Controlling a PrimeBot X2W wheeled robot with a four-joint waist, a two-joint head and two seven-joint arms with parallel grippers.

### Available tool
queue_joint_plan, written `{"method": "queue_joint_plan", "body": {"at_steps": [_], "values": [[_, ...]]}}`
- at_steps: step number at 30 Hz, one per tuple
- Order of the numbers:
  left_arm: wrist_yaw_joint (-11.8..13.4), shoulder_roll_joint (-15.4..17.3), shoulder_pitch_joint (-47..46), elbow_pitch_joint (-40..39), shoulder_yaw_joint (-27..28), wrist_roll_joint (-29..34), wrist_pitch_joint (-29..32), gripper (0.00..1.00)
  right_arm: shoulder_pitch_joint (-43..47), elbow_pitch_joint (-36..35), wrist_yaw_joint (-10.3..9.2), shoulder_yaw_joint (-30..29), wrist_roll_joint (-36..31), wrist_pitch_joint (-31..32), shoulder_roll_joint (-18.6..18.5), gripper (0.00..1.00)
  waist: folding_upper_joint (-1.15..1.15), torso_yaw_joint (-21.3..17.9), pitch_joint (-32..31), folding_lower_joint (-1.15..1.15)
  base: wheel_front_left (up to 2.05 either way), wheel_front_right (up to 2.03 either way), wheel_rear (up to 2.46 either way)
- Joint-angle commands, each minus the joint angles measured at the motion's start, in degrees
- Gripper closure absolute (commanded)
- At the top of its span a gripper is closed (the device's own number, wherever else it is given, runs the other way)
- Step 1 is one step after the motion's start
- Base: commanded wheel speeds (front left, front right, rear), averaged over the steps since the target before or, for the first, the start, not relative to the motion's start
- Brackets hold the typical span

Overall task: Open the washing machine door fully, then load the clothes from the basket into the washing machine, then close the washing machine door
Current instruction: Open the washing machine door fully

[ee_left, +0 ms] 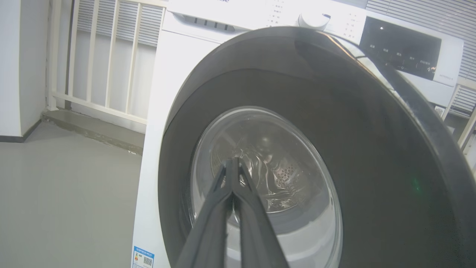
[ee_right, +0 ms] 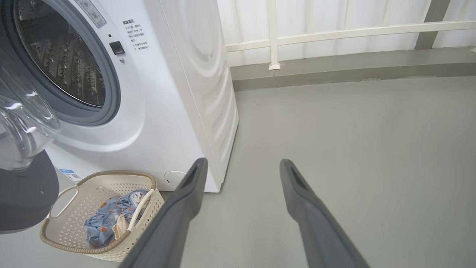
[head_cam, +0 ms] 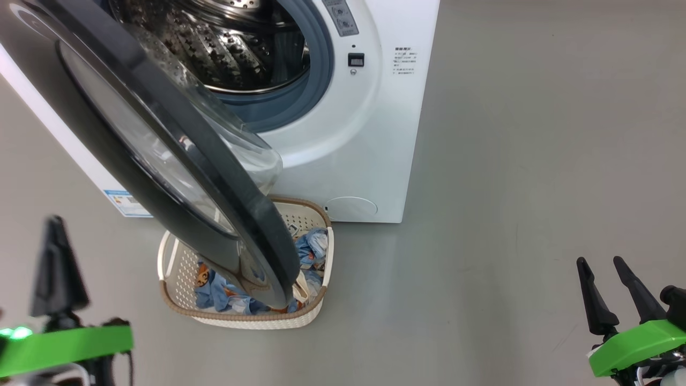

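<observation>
The washing machine [head_cam: 375,134] stands with its door [head_cam: 252,214] swung partway out, and the steel drum [head_cam: 236,48] shows behind it. The door's black rim hangs over the cream basket [head_cam: 252,320] on the floor in front, hiding part of it. Blue patterned clothes [head_cam: 311,249] lie in the basket. My left gripper [head_cam: 56,262] is low at the left, shut on nothing; in the left wrist view its closed tips [ee_left: 232,162] point at the door's glass window [ee_left: 267,167]. My right gripper [head_cam: 600,262] is open at the lower right, well away from the basket [ee_right: 100,175].
Grey floor spreads to the right of the machine. A white railing [ee_right: 273,37] on a low grey kerb runs behind it, and a white wall [ee_left: 15,67] stands at the far left. A blue label [ee_left: 143,257] marks the machine's lower left corner.
</observation>
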Motion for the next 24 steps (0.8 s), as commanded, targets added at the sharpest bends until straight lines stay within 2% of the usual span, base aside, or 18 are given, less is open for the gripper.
{"method": "queue_joint_plan", "body": {"at_steps": [1, 5, 6, 8, 13, 18, 24], "values": [[0.7, 0.9, -2.3, -4.1, 2.7, -0.6, -0.4, 1.00, 0.0, -1.5, 0.09, 0.7, -0.5, -0.7, -1.1, 0.00, 0.00, 0.0, 0.2, 0.00, 0.00, 0.00, 0.00], [2.8, 0.9, -2.9, -13.7, 3.3, -1.2, -0.4, 1.00, 0.0, -1.6, 0.09, 0.5, -0.6, -0.7, -1.1, 0.00, 0.00, 0.1, 0.3, 0.00, 0.00, 0.00, 0.00], [3.6, 0.9, -3.2, -18.5, 1.8, -1.4, -0.4, 1.00, 0.0, -1.7, 0.09, 0.4, -0.7, -0.7, -1.1, 0.00, 0.00, 0.1, 0.4, 0.00, 0.00, 0.00, 0.00], [4.0, 0.9, -3.2, -22.2, -1.5, -1.2, -0.4, 1.00, 0.1, -1.8, 0.09, 0.3, -0.9, -0.7, -1.1, 0.00, 0.00, 0.1, 0.4, 0.00, 0.00, 0.00, 0.00], [4.8, 0.9, -3.6, -26.9, -14.5, -0.3, 0.0, 1.00, 0.2, -1.9, 0.09, 0.8, -1.3, -0.7, -1.1, 0.00, 0.00, -0.1, 0.3, 0.00, 0.00, 0.00, 0.00], [5.6, 0.9, -5.0, -23.7, -27.7, -1.3, 1.2, 1.00, 0.2, -2.2, 0.09, 1.1, -1.6, -0.7, -1.0, 0.00, 0.00, -0.3, 0.2, 0.00, 0.00, 0.00, 0.00], [6.4, 0.9, -7.3, -12.9, -35.7, -6.1, 0.6, 1.00, 0.0, -2.5, 0.09, 1.5, -2.0, -0.7, -0.8, 0.00, 0.00, -0.6, 0.2, 0.00, 0.00, 0.00, 0.00]]}}
